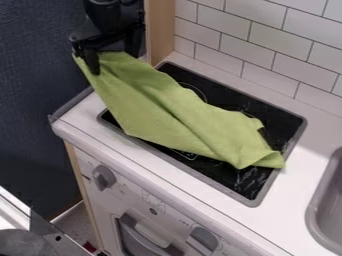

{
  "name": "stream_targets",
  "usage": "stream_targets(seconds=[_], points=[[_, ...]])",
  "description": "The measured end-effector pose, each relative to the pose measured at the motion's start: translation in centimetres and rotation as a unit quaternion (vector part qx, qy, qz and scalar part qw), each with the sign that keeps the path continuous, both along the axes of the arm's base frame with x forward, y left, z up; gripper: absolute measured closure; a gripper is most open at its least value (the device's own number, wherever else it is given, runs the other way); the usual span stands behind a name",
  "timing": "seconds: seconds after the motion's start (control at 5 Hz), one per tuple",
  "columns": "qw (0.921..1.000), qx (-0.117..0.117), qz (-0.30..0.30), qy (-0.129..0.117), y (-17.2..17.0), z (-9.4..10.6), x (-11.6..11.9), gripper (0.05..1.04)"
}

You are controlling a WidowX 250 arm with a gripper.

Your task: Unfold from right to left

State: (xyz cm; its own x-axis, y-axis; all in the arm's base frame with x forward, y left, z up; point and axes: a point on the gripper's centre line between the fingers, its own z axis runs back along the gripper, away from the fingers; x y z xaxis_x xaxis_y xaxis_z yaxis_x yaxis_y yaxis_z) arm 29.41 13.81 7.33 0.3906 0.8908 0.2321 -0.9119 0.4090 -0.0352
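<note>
Soft green fabric cloth [167,112], creased, draped diagonally across glossy black rectangular stovetop [248,187] (lower-right end rumpled), upper-left end raised, clamped in black two-finger hand [105,57]. Smooth white surface [294,185] around stovetop.

Below and right of the jaws, the cloth [174,117] lies across the stovetop [242,185] in the worktop [297,177]; farther right sits the sink [327,207].
</note>
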Motion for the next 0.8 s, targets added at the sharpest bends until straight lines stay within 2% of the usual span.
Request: stream_targets(seconds=[0.2, 0.4, 0.8], points=[[0.9990, -0.033, 0.018, 0.024, 0.5, -0.6, -1.6, 0.083], [0.9980, -0.021, 0.046, 0.038, 1.3, -1.0, -3.3, 0.083], [0.9911, -0.041, 0.003, 0.127, -0.3, 2.2, -3.7, 0.083]])
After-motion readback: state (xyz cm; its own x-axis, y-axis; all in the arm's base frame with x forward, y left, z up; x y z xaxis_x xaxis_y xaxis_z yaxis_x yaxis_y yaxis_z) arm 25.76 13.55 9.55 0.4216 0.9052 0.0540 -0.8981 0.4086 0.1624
